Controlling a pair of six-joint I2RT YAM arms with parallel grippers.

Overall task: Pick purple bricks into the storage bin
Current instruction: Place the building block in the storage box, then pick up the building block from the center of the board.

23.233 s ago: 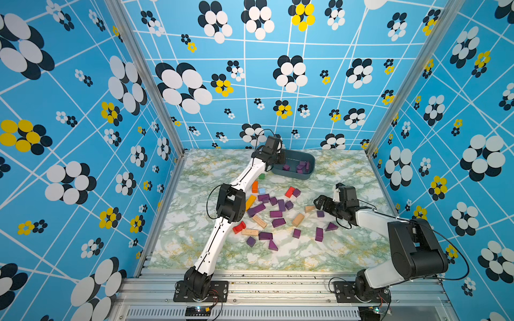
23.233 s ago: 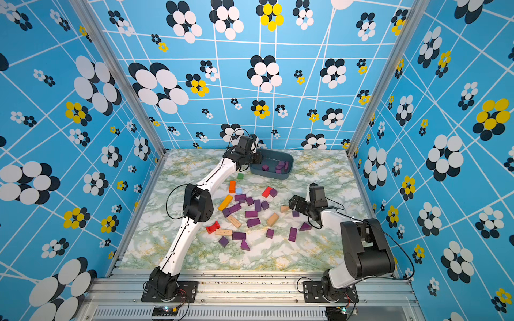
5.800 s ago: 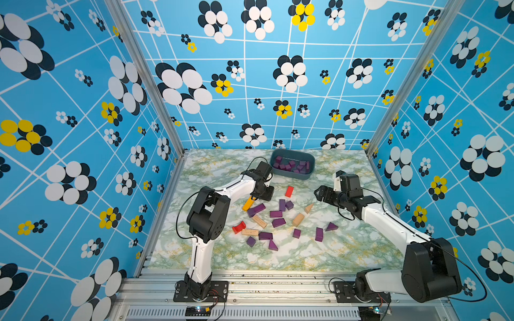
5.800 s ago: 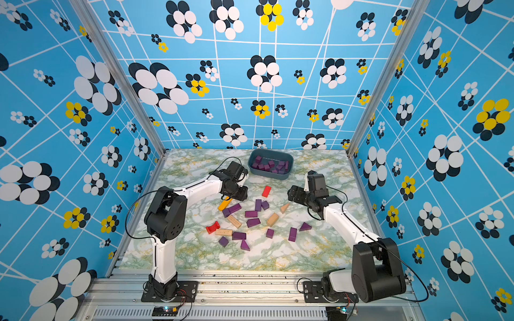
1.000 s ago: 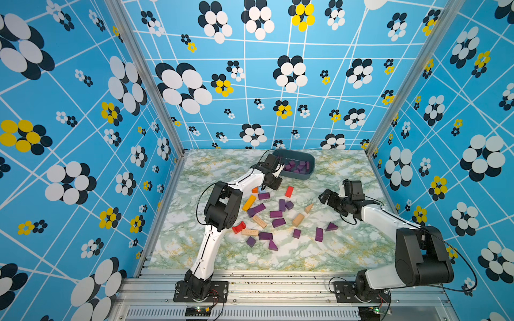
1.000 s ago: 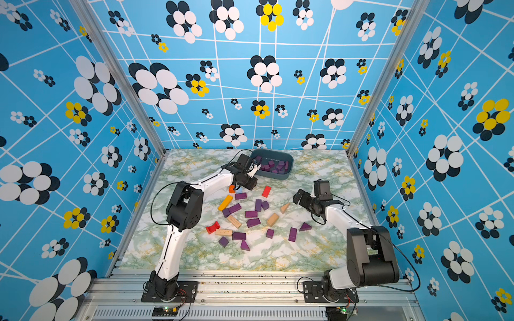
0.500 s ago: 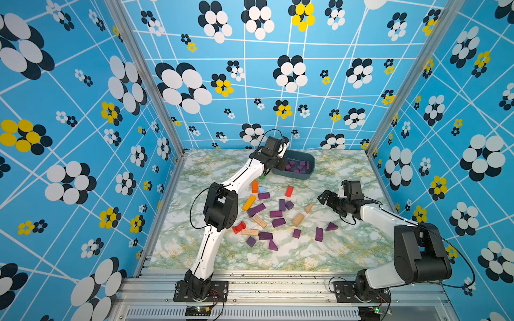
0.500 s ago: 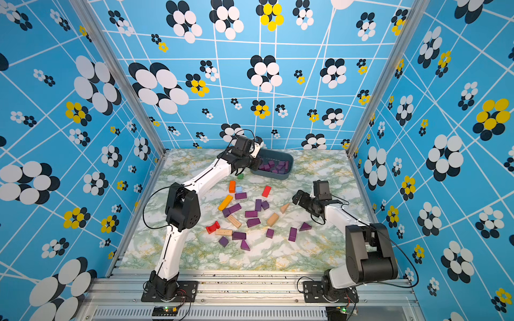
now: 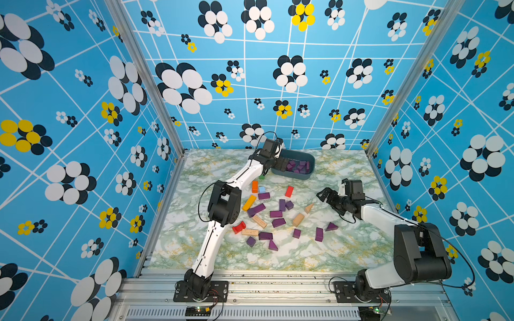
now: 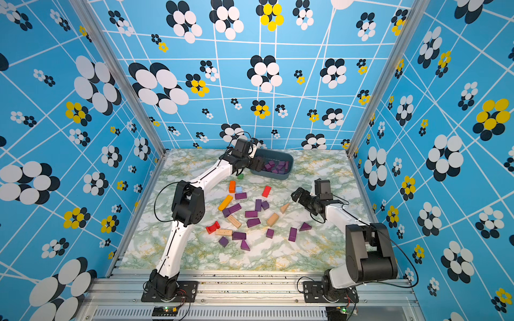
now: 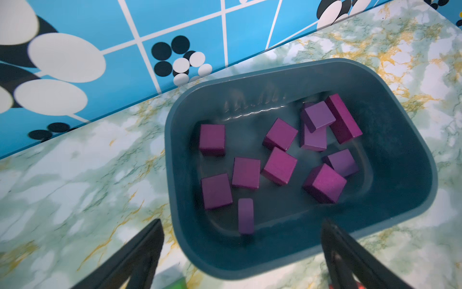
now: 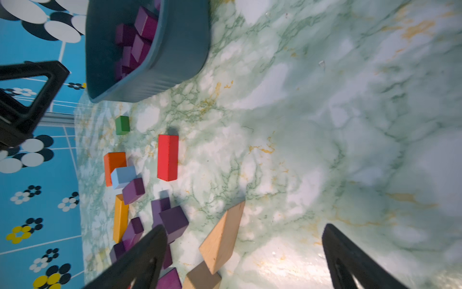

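The storage bin, just above frame centre in both top views, holds about ten purple bricks (mostly cubes, one long bar). The left jaws stand wide apart over its left end, gripping nothing. The right jaws, equally spread and empty, hover at centre right. More purple bricks lie loose mid-frame among red, orange and tan blocks on the green-veined marble counter, enclosed by blue flower-print walls.

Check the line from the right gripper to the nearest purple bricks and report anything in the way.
A tan wedge lies between the open right gripper and the nearest purple bricks. It sits low, so a reach from above would likely clear it.
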